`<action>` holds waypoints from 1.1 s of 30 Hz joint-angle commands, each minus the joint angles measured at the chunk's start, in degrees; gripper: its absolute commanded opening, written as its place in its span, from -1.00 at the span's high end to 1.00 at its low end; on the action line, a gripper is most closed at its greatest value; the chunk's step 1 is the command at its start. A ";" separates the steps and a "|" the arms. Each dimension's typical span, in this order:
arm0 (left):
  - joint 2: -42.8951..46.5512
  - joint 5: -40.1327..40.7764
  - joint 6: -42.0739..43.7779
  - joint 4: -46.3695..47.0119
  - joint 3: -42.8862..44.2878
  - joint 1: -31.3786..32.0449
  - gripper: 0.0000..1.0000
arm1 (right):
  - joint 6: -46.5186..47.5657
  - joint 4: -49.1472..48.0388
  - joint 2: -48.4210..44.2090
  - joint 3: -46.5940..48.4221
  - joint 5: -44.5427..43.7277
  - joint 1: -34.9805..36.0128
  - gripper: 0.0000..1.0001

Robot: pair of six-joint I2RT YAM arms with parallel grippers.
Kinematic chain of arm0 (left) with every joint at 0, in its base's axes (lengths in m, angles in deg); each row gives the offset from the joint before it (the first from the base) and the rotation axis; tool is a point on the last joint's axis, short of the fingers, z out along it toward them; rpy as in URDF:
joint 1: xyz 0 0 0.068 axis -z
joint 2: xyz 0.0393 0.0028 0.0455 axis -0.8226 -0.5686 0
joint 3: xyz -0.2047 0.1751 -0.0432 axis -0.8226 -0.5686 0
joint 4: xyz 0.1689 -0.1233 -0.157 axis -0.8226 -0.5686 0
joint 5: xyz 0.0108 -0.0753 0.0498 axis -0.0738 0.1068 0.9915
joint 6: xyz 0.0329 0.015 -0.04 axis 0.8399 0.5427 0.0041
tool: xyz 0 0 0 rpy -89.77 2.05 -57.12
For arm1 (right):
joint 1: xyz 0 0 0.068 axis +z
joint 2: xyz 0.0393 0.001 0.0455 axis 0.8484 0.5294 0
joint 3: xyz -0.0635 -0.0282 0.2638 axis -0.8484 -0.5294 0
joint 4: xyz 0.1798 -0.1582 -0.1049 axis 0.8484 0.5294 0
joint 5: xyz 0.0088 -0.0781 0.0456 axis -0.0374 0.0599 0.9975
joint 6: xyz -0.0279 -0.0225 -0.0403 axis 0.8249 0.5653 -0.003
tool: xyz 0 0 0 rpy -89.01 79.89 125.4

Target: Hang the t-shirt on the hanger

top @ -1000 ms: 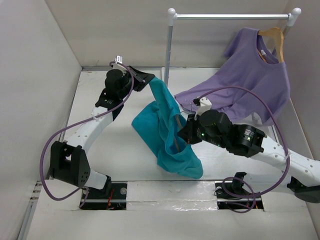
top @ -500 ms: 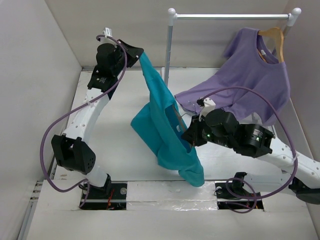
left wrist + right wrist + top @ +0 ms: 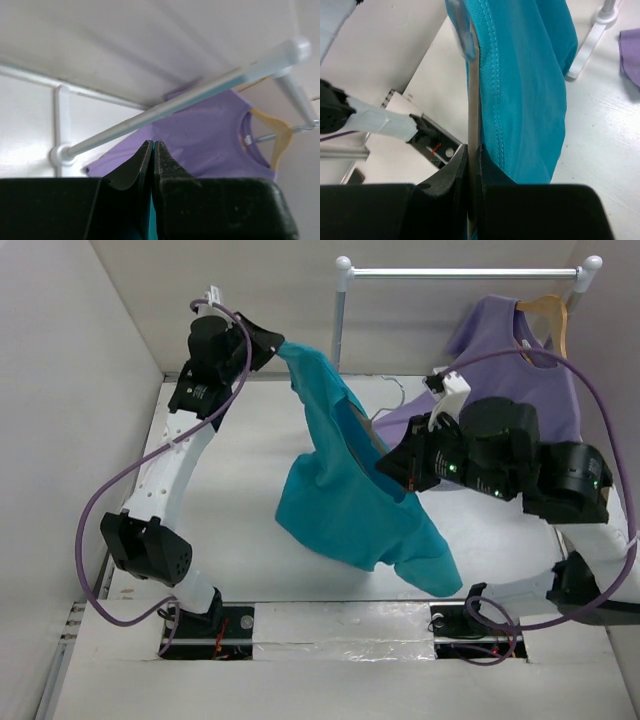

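Observation:
The teal t-shirt (image 3: 350, 500) hangs in the air between both arms, above the table. My left gripper (image 3: 276, 346) is shut on its upper edge, high at the back left; a teal sliver (image 3: 152, 220) shows between the closed jaws. My right gripper (image 3: 396, 466) is shut on the thin grey hanger (image 3: 472, 90), whose bar runs up along the shirt's stitched hem (image 3: 520, 75). The gripper (image 3: 474, 147) sits against the cloth. In the top view most of the hanger is hidden in the shirt; its hook (image 3: 388, 400) sticks out near the neck.
A white clothes rail (image 3: 460, 273) stands at the back right. A lilac-purple t-shirt (image 3: 520, 370) hangs from it on a light wooden hanger (image 3: 548, 310). Grey walls close in the left, back and right. The rail (image 3: 200, 95) also shows in the left wrist view.
My left gripper rose and moved back, lifting the shirt's edge. My right arm rose and moved right and back with the hanger. The shirt rose higher and spread out.

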 commanded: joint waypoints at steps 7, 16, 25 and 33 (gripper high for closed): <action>0.40 1.01 4.40 -6.03 20.82 -0.28 1.00 | 6.33 3.14 5.68 14.84 20.56 -15.63 1.00; 13.41 5.33 6.25 -3.75 -5.99 -0.28 1.00 | 0.34 -8.41 -8.17 -9.25 8.80 -17.74 1.00; 22.82 4.53 8.97 -9.01 -16.02 -0.28 0.65 | 1.57 -6.73 -6.86 -12.05 1.66 -27.48 1.00; 31.35 2.08 12.93 -11.40 -25.50 3.32 0.48 | 7.19 -8.22 1.04 -4.06 2.98 -40.23 1.00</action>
